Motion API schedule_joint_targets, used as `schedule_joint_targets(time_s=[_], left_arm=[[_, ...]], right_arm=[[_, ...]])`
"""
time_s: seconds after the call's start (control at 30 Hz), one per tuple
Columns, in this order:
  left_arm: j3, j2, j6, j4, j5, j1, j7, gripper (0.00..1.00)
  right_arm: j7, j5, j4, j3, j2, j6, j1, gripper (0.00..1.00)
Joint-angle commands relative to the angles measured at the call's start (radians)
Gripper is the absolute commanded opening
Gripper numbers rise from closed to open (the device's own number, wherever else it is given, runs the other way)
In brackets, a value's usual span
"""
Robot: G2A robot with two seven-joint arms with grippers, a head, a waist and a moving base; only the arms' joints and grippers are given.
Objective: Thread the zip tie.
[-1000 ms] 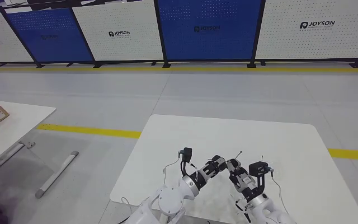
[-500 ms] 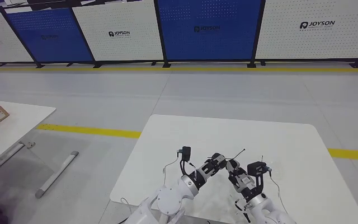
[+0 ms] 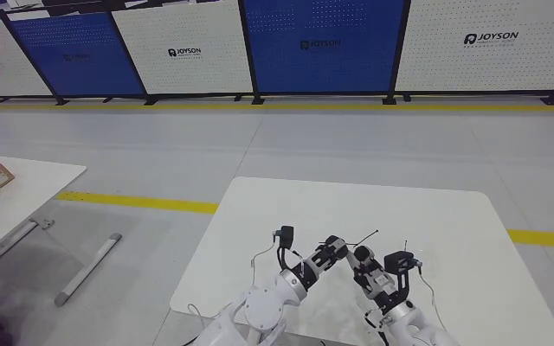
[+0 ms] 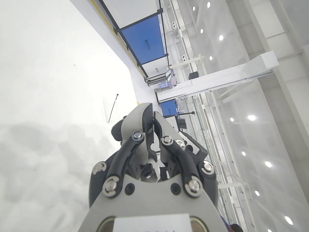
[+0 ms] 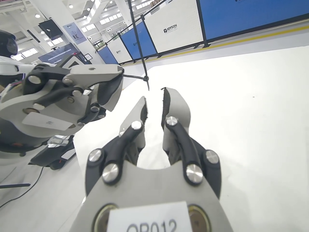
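Left gripper (image 5: 120,76) is clamped tight on the black zip tie (image 5: 135,32), held above the white table (image 3: 286,216) near its 6 o'clock edge. In the top view the strap sticks out toward 1 o'clock. My right gripper (image 5: 154,95) is spread wide, just under the tie's tip and not touching it. I can't quite tell whether the tail passes through the head.

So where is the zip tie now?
In the right wrist view, the left gripper pinches the zip tie, its head just beyond the open right gripper.
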Motion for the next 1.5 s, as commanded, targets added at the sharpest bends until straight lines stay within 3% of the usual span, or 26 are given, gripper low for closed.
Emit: schedule_joint_targets(time_s=[0.0,0.37,0.67,0.87,0.97,1.0,1.47], left_arm=[[0.002,-0.001,0.002,0.001,0.002,-0.002,0.001,0.00],[0.009,0.000,0.000,0.000,0.018,-0.002,-0.003,0.00],[0.012,0.001,-0.001,-0.001,0.027,0.003,-0.008,0.00],[0.015,0.002,-0.001,-0.002,0.034,0.005,-0.011,0.00],[0.016,0.002,-0.001,-0.002,0.036,0.006,-0.011,0.00],[0.016,0.002,-0.001,-0.001,0.036,0.005,-0.011,0.00],[0.015,0.001,-0.019,-0.001,0.030,0.007,-0.002,0.00]], right_arm=[[-0.001,0.002,-0.004,0.003,0.001,0.003,-0.002,0.27],[-0.003,0.005,-0.022,0.008,0.003,0.013,-0.003,0.15],[0.000,0.007,-0.016,0.002,0.003,0.012,0.005,0.20],[-0.002,0.008,-0.012,0.000,0.003,0.014,0.007,0.18],[-0.002,0.008,-0.011,0.000,0.003,0.014,0.008,0.08],[-0.002,0.008,-0.011,0.000,0.003,0.014,0.008,0.00],[-0.013,0.002,-0.004,-0.002,0.005,0.010,0.008,0.00]])
